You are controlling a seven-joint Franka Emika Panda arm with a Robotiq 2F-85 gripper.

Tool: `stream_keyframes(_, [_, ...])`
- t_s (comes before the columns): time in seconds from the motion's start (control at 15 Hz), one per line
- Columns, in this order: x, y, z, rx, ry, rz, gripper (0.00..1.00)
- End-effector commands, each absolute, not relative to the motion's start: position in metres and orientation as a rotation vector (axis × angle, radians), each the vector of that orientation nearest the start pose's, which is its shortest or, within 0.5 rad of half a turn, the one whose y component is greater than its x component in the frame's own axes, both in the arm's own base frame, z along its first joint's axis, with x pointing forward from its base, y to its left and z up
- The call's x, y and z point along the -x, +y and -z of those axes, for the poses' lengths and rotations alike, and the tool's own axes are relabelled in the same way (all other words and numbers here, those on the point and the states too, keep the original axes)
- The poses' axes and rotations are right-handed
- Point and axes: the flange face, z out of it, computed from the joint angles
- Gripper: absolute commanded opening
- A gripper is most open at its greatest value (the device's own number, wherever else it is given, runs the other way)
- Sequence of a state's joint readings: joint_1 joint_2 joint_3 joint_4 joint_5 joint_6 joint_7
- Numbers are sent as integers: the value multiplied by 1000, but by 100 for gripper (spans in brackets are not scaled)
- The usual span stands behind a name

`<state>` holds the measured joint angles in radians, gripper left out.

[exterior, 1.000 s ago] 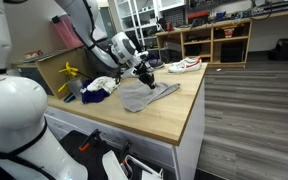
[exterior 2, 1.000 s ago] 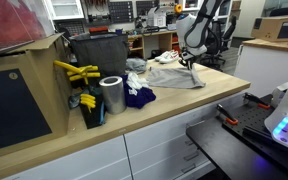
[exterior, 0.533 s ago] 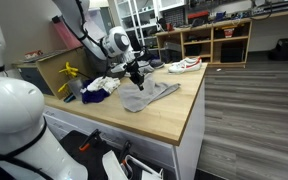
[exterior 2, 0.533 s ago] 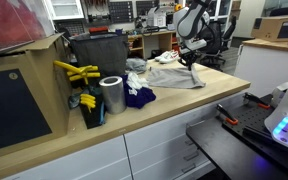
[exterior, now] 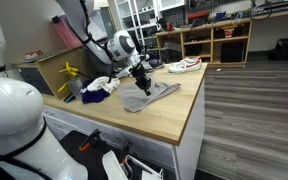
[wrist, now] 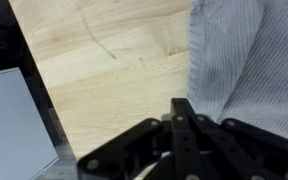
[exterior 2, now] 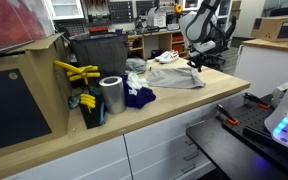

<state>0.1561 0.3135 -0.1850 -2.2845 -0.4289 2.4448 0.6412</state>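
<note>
A grey cloth lies spread flat on the wooden tabletop. My gripper hangs just over the cloth's edge, pointing down, with its black fingers pressed together. In the wrist view the gripper has its tips meeting right beside the left edge of the striped grey cloth, over bare wood. No fabric shows between the fingers.
A white shoe sits at the table's far end. A blue cloth and a white cloth lie near a metal can, a dark bin and yellow tools. Shelving stands behind.
The jaws have closed fully. The gripper moved level to the cloth's edge. The cloth lies as before.
</note>
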Motion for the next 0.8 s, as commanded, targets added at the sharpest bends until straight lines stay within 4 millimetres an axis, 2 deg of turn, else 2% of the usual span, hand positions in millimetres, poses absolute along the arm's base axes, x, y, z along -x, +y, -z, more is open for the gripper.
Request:
stream_keyframes(0.0, [-507, -22, -203, 3434, 594, -142, 0])
stream_keyframes(0.4, [-490, -13, -182, 3400, 594, -246, 0])
stream_keyframes(0.73, [-480, -7, -174, 3349, 612, -237, 0])
